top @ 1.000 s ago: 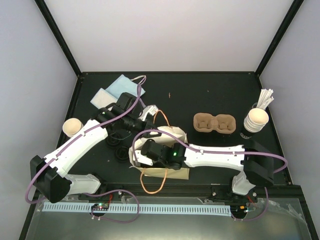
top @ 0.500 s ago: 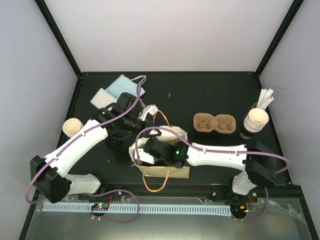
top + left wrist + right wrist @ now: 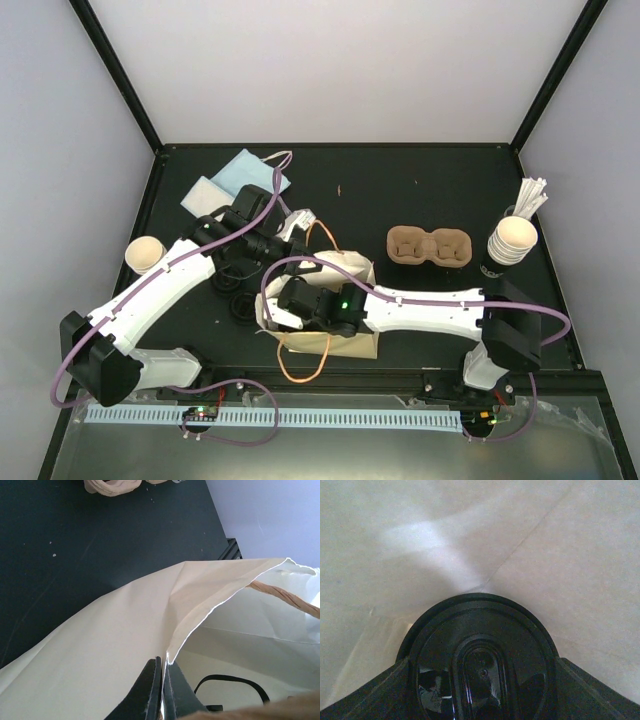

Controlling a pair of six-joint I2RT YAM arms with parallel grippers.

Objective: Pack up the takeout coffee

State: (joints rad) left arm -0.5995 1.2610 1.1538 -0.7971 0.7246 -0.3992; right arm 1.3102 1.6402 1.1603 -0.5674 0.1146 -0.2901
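Crowding the near-middle part of the counter [image 3: 400, 190], the bag [image 3: 348, 270] stands with its mouth up and one rope handle [image 3: 300, 372] looping toward the near edge. Bare counter runs from the bag to the far edge. To its right sit the carrier [image 3: 428, 246] and, by the right edge, the cup stack [image 3: 511, 240]. Napkins [image 3: 235, 178] lie in the far-left corner.

The cup [image 3: 145, 253] stands upright at the left edge, just left of the left forearm, well apart from both end effectors and outside the bag.

The left arm reaches from its near-left base toward the far right, wrist bent at the bag's far-left rim. The left end effector [image 3: 162, 664] is closed, pinching the rim's paper edge.

The right arm stretches low and leftward from its base at the right, wrist tipped down into the bag's mouth. The right end effector [image 3: 480, 672] sits inside the bag, its fingers [image 3: 380, 690] clamped on either side of a black lid [image 3: 480, 612]. What lies under the lid is hidden. Pale bag walls close in on every side of it.
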